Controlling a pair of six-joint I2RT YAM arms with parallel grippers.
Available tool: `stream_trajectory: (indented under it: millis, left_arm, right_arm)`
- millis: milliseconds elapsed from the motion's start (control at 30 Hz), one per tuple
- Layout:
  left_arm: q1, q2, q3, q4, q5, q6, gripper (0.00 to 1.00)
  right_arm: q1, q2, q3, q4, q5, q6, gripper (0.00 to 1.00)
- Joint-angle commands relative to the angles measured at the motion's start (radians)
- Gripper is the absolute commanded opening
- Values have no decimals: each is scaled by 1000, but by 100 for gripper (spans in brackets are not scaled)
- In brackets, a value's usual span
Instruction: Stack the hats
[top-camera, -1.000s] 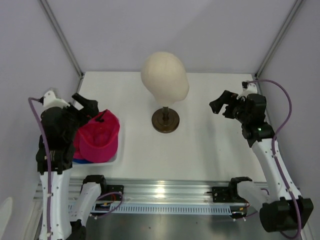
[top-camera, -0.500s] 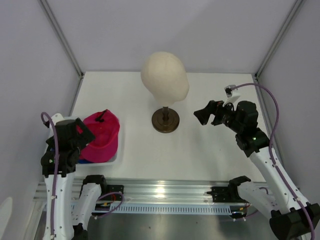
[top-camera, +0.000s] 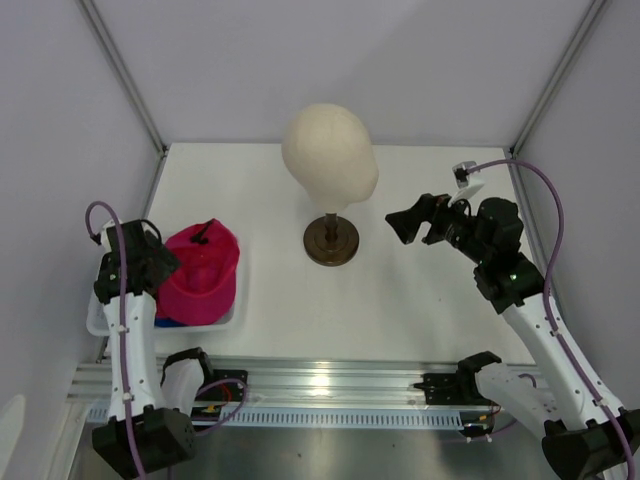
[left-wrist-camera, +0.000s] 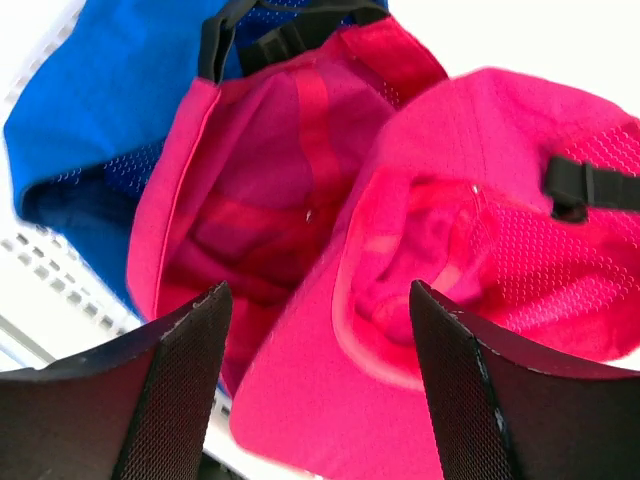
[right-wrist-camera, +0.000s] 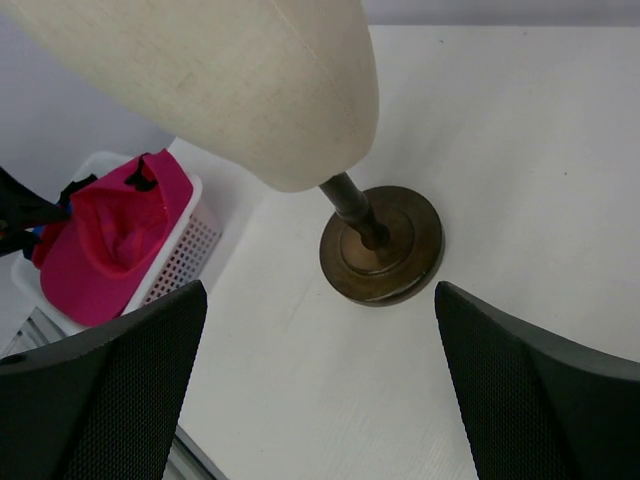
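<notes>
1. Since a second ago, the left gripper (left-wrist-camera: 318, 296) has dropped from above the white mesh basket (top-camera: 100, 325) to hang low over its near side. Its jaws are spread wide and hold nothing.
2. The hats (top-camera: 197, 275) lie in the basket at the left edge of the worktop (top-camera: 420, 300), in the same place as before. In the left wrist view a pink cap (left-wrist-camera: 290, 190) lies inside-up on a blue cap (left-wrist-camera: 100, 100). A second pink cap (left-wrist-camera: 500, 260) overlaps the first.
3. The right gripper (right-wrist-camera: 320, 300) has swung inward toward the mannequin head (top-camera: 330, 155) and its brown stand (top-camera: 331, 243). Its jaws are also released and empty.
4. Judgement: no cap is in hand. We read the left arm as lining up a grasp on the upper pink cap. The pile overlaps loosely and is not a squared stack.
</notes>
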Motion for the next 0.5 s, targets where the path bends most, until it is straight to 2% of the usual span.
stream_trajectory:
  millis: [0, 67, 167, 300, 367, 433, 467]
  left_arm:
    - [31, 39, -13, 95, 33, 69, 75]
    - [48, 65, -19, 109, 39, 77, 74]
    - [59, 93, -43, 152, 132, 89, 73]
    - [59, 169, -62, 184, 143, 94, 54]
    - [59, 176, -62, 194, 154, 99, 49]
    - [59, 167, -56, 198, 183, 103, 32]
    - [60, 160, -53, 197, 189, 106, 15]
  right_arm:
    - [5, -3, 54, 65, -42, 32, 100]
    - [4, 2, 54, 82, -65, 43, 100]
    - [7, 5, 45, 105, -88, 57, 100]
    - [11, 16, 52, 105, -138, 62, 100]
    - [17, 10, 51, 97, -146, 59, 100]
    - [22, 6, 43, 91, -144, 48, 99]
    - [23, 2, 39, 91, -144, 48, 100]
